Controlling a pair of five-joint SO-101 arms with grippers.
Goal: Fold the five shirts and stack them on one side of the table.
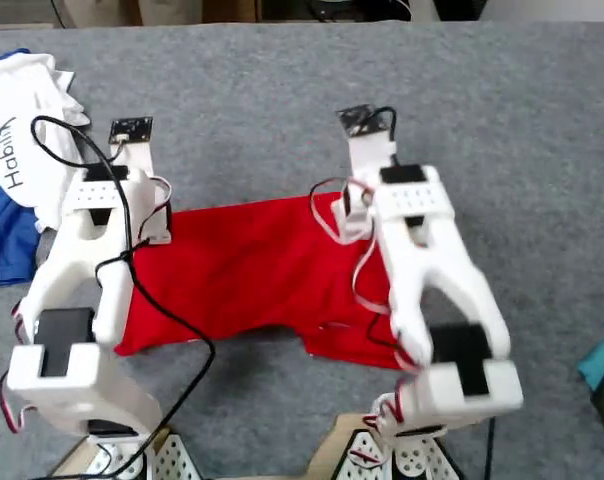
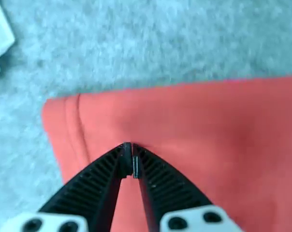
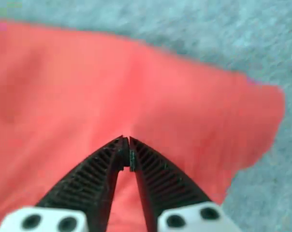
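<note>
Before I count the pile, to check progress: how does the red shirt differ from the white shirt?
The red shirt lies flat mid-table; the white shirt is bunched at the far left edge, on blue cloth. The red shirt looks plain; the white shirt carries dark print. Both lie on the grey table.

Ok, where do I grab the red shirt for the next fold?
Probably its two far corners, one per gripper. The red shirt lies flat and wide across the table, so mid-cloth gives nothing to pinch. Come down from above at the edges, outboard of where the left gripper and right gripper sit, both shut over the cloth.
</note>
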